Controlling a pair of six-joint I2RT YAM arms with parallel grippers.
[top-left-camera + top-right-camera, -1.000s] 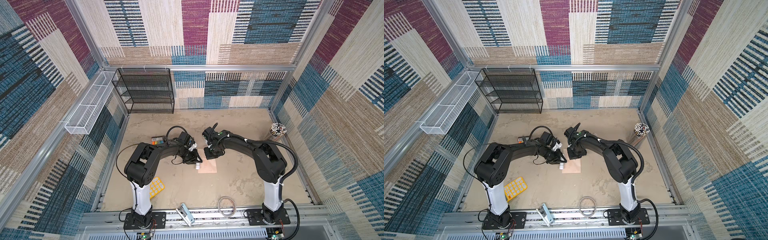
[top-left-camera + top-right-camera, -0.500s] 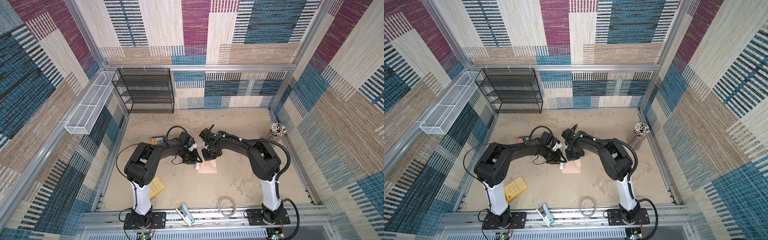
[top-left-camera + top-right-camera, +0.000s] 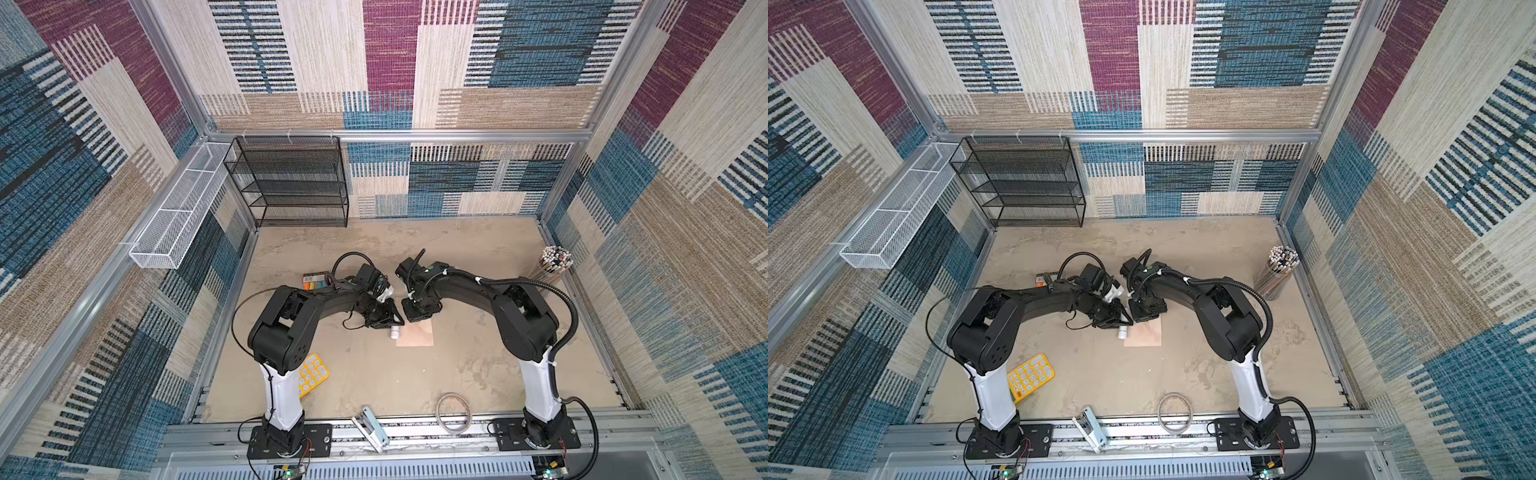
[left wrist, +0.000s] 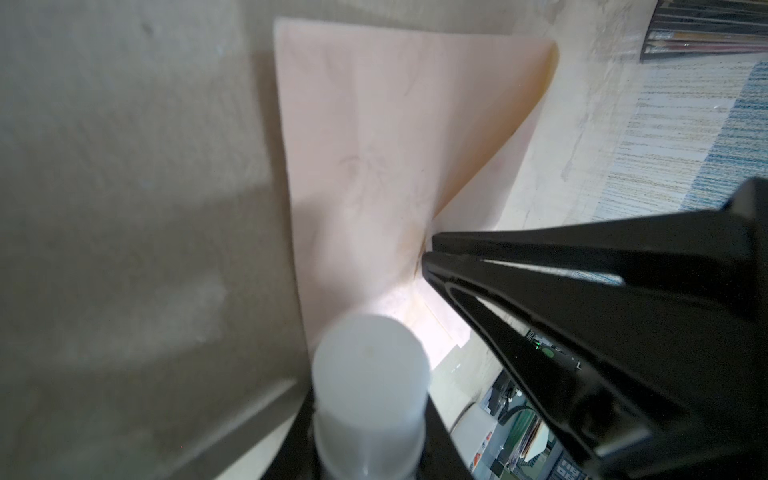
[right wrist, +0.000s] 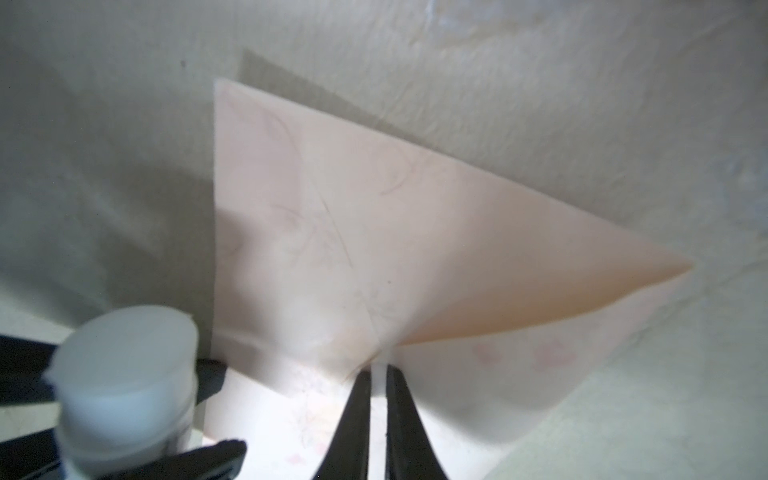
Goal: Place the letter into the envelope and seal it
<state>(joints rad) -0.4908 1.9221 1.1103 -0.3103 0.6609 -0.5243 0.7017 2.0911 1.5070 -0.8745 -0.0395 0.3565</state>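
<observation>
The envelope (image 3: 415, 336) is seen flat on the sandy table (image 3: 374, 382) near mid-scene in both top views, just in front of the two grippers, which are brought close together over its far edge. Its triangular flap (image 5: 519, 291) is lifted off the body, with a shaded peach underside showing. The flap's tip is seen running into the right gripper (image 5: 378, 386). The right jaws are nearly together, with only a thin slit left between them and a pale sliver in it. Whether the flap is actually pinched cannot be told. In the left wrist view the same two black fingers (image 4: 478, 266) are seen from the side, meeting the flap's point.

The left gripper (image 3: 390, 323) is clamped around a white cylinder (image 4: 370, 374) with a rounded cap. The cylinder is held at the envelope's left edge near the far corner. Contact with the paper cannot be confirmed.

A yellow calculator (image 3: 312, 374) is partly hidden behind the left arm's base column. A wire ring (image 3: 453, 408) is seen at the front edge and a cup of pencils (image 3: 552, 266) at the right wall. A black mesh shelf (image 3: 299, 183) is placed in the back left corner.
</observation>
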